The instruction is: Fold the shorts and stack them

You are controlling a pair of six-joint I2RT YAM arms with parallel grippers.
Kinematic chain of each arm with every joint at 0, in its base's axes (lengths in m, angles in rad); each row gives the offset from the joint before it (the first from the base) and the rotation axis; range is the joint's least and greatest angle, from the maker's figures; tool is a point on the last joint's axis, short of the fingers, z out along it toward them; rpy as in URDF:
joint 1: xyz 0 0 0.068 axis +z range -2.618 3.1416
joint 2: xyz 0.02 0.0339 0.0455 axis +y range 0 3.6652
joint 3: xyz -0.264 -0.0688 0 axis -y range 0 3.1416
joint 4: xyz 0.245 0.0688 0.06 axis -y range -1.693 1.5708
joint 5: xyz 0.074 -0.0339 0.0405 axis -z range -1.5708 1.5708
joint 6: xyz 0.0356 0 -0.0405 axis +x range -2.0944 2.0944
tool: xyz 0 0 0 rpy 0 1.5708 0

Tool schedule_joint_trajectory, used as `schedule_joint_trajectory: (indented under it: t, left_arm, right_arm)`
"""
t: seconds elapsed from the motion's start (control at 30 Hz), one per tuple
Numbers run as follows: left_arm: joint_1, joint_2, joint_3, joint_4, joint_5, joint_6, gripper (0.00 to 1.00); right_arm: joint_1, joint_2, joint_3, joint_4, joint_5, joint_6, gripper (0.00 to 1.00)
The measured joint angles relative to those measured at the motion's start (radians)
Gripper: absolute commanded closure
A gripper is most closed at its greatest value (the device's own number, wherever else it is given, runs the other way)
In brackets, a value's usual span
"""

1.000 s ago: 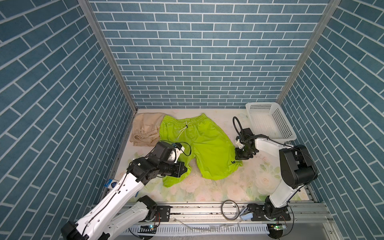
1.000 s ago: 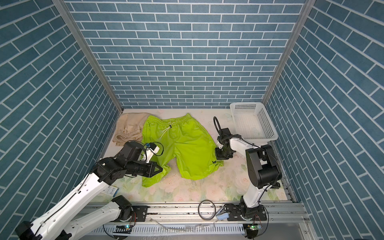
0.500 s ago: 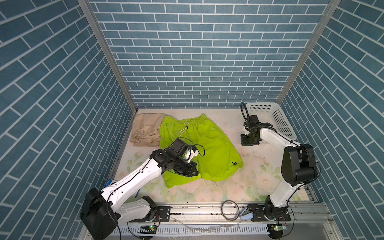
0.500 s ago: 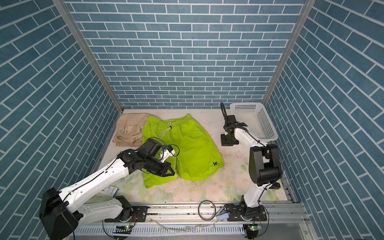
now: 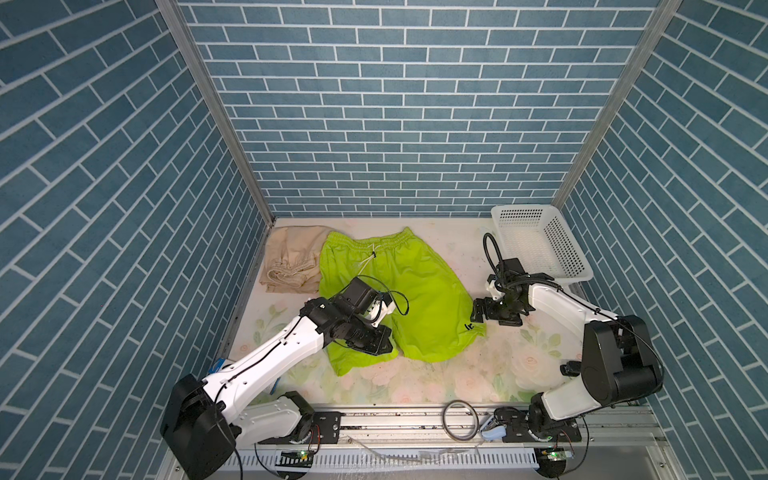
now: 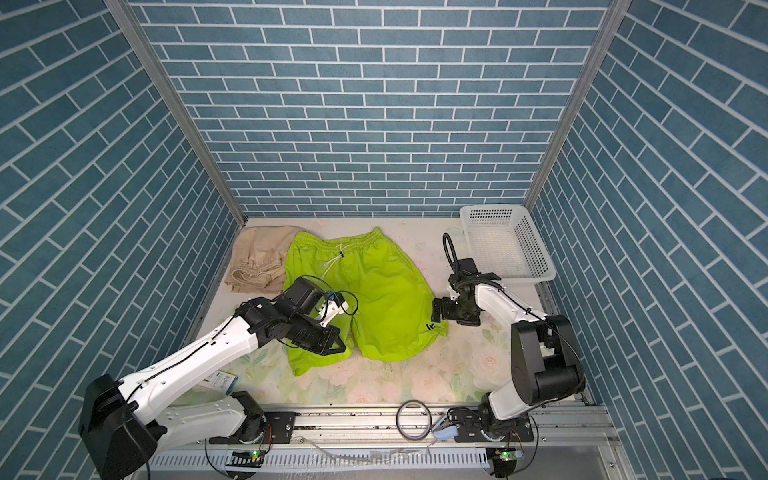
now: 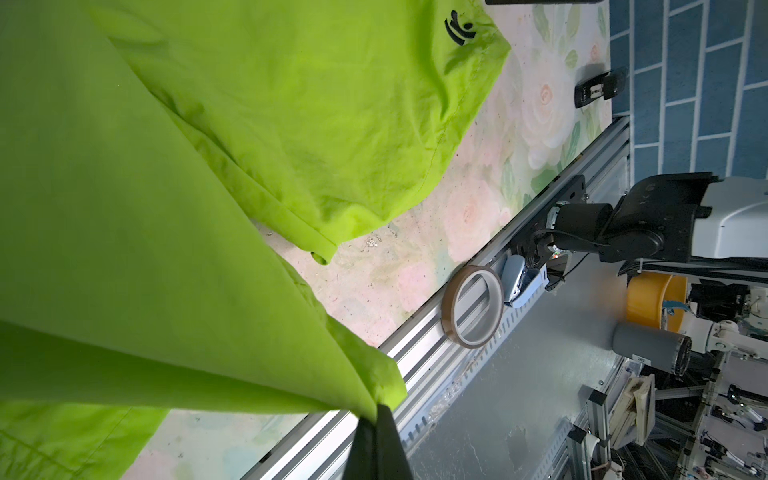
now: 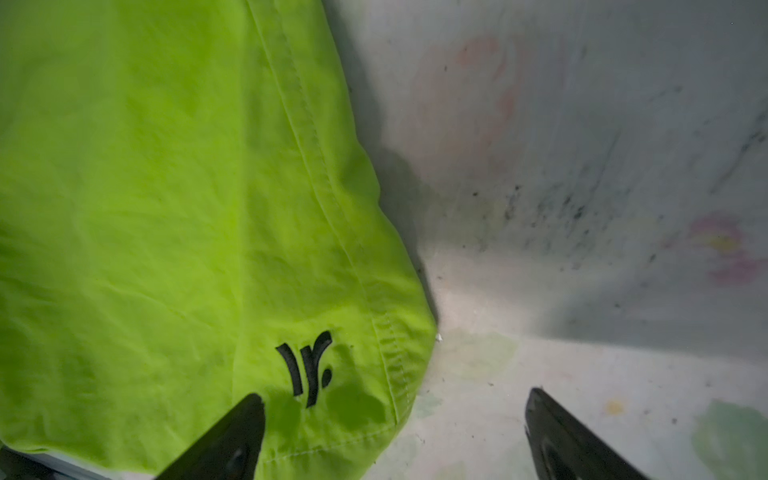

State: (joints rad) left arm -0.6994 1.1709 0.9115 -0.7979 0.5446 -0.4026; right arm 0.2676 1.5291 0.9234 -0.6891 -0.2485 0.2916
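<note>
green shorts (image 8: 166, 208), hem beneath spread right gripper (image 8: 395, 395)

Lone mark: a small dark logo (image 8: 309, 368) of curved strokes and a dot is printed near a hem corner of the lime-green shorts (image 5: 415, 291). It shows in both wrist views and, much smaller, in both top views. No word, number or brand name can be read anywhere.

- Flowered table (image 5: 457, 374).
- Green shorts (image 5: 419, 291) lie spread, one corner at the right pincer (image 5: 478, 311).
- Beige shorts (image 5: 291, 257) lie folded beyond the left pincer (image 5: 386, 347).
- White basket (image 5: 561, 245) stands behind the right pincer.
</note>
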Motion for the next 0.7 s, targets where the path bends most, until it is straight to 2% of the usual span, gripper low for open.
schedule_joint_trajectory:
  t: [0.23,0.43,0.57,0.7]
  left_arm:
    - [0.0,0.0,-0.023,-0.002,-0.009,-0.001,1.0]
    - [0.0,-0.006,-0.038,0.003,-0.013,-0.006,1.0]
    - [0.0,-0.007,-0.052,0.003,-0.019,-0.012,1.0]
    - [0.001,-0.011,-0.056,0.0,-0.028,-0.013,1.0]
  right_arm:
    - [0.056,0.082,-0.006,0.083,-0.011,0.059,0.02]
    - [0.067,0.084,-0.006,0.116,0.005,0.088,0.02]
    - [0.088,0.089,-0.008,0.121,0.042,0.102,0.14]
    - [0.108,0.09,-0.019,0.12,0.084,0.115,0.44]
